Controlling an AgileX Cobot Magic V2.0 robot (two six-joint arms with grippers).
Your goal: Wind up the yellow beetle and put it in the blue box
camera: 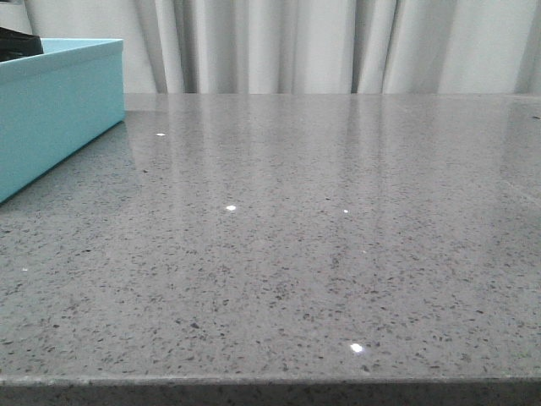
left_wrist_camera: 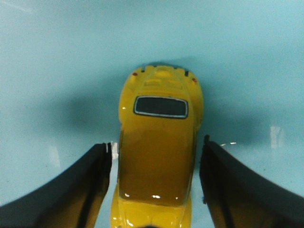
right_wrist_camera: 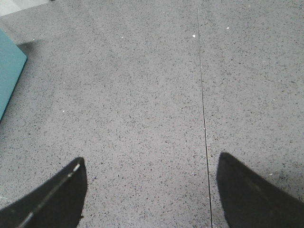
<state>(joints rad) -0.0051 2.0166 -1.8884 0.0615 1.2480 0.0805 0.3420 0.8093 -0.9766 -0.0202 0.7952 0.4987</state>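
Yellow and glossy, the yellow beetle (left_wrist_camera: 159,152) fills the middle of your left wrist view: rounded roof, a dark silver-trimmed window, small red lights at its far end. It sits on the turquoise floor inside the blue box (left_wrist_camera: 57,57), casting a soft shadow. Your left gripper (left_wrist_camera: 156,175) has its fingers (left_wrist_camera: 71,190) spread either side of the car; narrow gaps show on both sides, so they are parted and not clamping it. In the front view you see the blue box (camera: 55,110) at the upper left on the grey speckled desk (camera: 296,254). Your right gripper (right_wrist_camera: 152,194) hangs over bare desk, fingers (right_wrist_camera: 251,194) wide apart, holding nothing, with the box edge (right_wrist_camera: 9,71) at the left of that frame.
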